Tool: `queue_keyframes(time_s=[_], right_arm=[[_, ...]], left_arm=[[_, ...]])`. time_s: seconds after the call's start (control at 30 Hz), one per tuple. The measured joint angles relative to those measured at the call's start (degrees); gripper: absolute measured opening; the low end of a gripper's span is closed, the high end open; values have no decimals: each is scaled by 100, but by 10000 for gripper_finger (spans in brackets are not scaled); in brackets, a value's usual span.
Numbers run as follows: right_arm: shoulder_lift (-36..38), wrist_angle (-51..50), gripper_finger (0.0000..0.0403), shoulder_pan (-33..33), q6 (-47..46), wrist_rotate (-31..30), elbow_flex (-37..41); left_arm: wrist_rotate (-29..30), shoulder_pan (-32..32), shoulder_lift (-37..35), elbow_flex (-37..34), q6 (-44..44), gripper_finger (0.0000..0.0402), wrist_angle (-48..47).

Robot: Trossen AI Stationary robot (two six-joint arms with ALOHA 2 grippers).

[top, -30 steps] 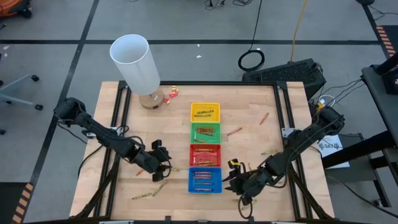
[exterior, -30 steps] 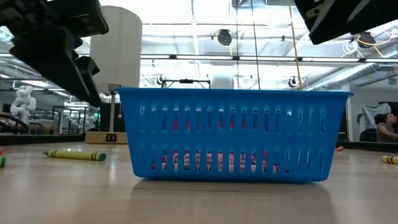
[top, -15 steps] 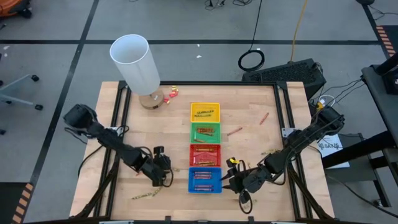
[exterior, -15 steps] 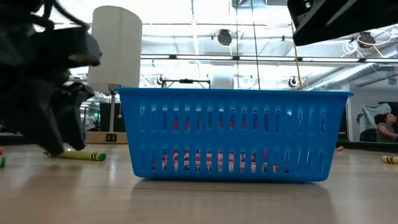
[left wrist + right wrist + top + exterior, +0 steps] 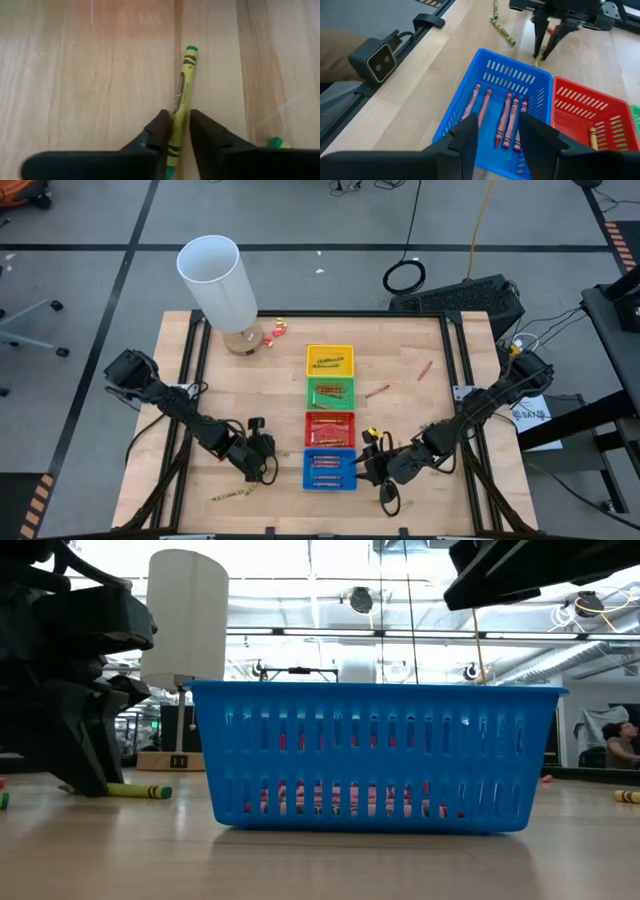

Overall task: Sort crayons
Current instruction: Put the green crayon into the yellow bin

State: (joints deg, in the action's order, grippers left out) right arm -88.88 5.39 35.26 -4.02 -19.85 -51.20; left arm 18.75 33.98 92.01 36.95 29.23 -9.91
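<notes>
A yellow-green crayon (image 5: 181, 95) with a green tip lies on the wooden table, left of the blue tray (image 5: 329, 468). My left gripper (image 5: 176, 131) is down at the table, shut on this crayon; the low view shows the crayon (image 5: 140, 790) sticking out beside the fingers. My right gripper (image 5: 500, 140) hangs open above the blue tray's near right corner, holding nothing. Several red and pink crayons (image 5: 505, 117) lie in that tray. More crayons lie in the red (image 5: 329, 427), green (image 5: 329, 392) and yellow (image 5: 329, 360) trays. My left gripper pinches the crayon's two long sides (image 5: 175, 125) between its two fingers, near the end closest to the wrist. The fingers come slanting down from above. The crayon lies flat on the table, and its green-tipped end (image 5: 191, 49) points away from the gripper.
Loose crayons lie at the near left (image 5: 235, 493) and on the right half of the table (image 5: 377, 391), (image 5: 424, 370), (image 5: 432, 424). A tall white cylinder (image 5: 215, 280) stands at the far left corner. A small camera (image 5: 372, 62) sits at the near edge.
My left gripper has come down to the table, a little toward the near edge, and now stands over the yellow-green crayon beside the blue tray. The crayon has stayed where it lay.
</notes>
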Motion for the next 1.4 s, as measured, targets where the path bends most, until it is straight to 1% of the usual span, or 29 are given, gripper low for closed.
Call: queue_keyframes(time_s=[0.13,0.2,0.4,0.63,0.83,0.97,1.03,1.1,1.17,1.4], right_arm=[[0,0,125,-6,-123,-5,0],[0,1,125,-6,-128,-5,0],[23,-14,125,-4,-122,-287,0],[374,-142,125,-30,285,-343,0],[887,-680,125,-132,472,-1093,0],[1154,-916,125,-152,486,-1774,0],[1231,-986,125,-152,473,-2188,0],[1263,-1077,125,-154,460,-2479,0],[1263,-1095,125,-155,472,-2562,0],[1261,-1304,125,-155,473,-2577,0]], left_arm=[[107,-2,2,-4,-25,19,6],[143,-2,3,-7,-175,8,46],[400,-15,-54,-24,-467,18,151],[780,-84,-528,-35,-855,19,46],[1247,-360,-1086,-31,-1468,19,-199],[1710,-609,-1414,-31,-2236,19,-168],[1935,-745,-1510,-24,-2729,19,-139],[2151,-882,-1571,-24,-3281,19,-138],[2294,-1023,-1589,-23,-3814,19,-59],[2365,-1438,-1585,-22,-5389,19,181]])
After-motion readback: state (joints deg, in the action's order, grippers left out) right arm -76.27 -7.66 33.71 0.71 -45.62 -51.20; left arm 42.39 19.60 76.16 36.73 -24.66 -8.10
